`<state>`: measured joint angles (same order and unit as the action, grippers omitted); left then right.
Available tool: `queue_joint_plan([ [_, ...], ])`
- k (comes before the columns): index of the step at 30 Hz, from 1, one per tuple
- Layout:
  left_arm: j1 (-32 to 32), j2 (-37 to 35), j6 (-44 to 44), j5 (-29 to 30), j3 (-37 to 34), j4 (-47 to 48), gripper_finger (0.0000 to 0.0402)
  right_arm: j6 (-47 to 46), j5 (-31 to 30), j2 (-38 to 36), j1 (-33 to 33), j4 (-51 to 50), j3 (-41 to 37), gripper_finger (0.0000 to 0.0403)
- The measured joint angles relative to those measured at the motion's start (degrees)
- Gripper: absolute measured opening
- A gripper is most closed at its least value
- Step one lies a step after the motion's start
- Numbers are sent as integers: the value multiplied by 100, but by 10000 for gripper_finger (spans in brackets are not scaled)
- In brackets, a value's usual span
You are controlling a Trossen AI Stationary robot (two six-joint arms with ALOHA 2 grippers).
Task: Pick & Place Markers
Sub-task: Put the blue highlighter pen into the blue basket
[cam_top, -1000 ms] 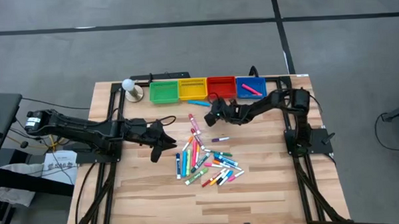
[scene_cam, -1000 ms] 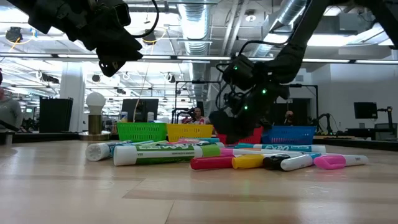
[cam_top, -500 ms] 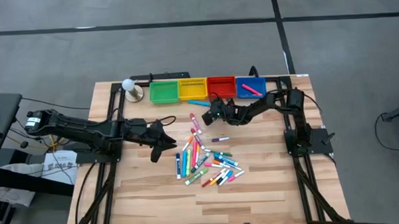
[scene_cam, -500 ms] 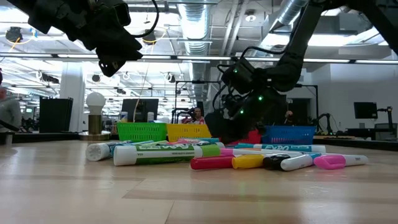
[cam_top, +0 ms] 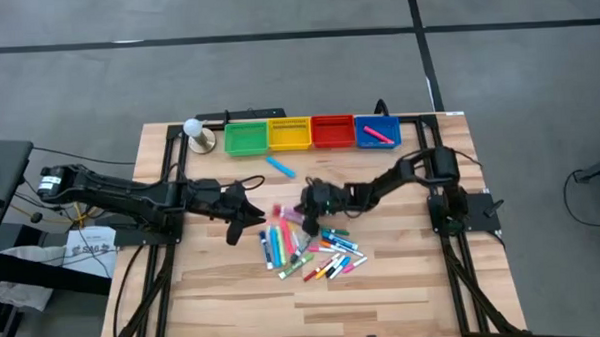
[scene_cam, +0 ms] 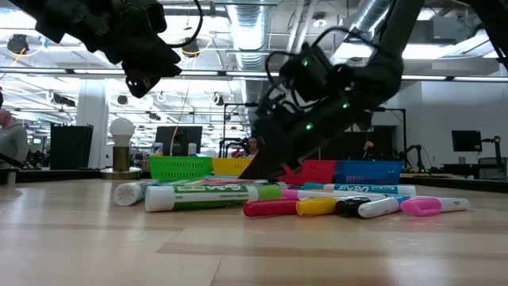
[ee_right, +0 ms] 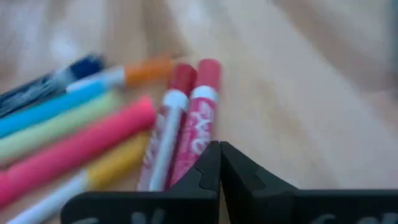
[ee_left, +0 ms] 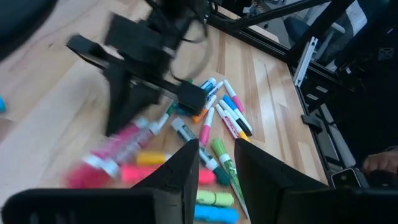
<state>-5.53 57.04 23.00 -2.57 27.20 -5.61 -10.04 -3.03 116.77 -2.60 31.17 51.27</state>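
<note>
Right tool low over the worktop, fingers pressed together and empty — pushing two red-capped markers towards the pile. They lie side by side, long axes running straight away from its tips. Left tool waits beside the pile, part-spread, holding nothing.

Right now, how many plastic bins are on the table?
4, in a row along the far edge: green bin, yellow bin, red bin, blue bin. None seem hidden.
</note>
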Motion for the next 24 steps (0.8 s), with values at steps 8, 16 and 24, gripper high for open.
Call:
queue_joint_plan([
  [8,-137,0,1,0,0,0,102,407,-1580,-414,242,58,299,0],
  [16,-136,0,39,2,0,-2,102,689,-1542,-185,-494,-1356,1294,0],
  [24,-137,0,-4,417,0,50,102,1051,-934,222,-611,-1836,2148,0],
])
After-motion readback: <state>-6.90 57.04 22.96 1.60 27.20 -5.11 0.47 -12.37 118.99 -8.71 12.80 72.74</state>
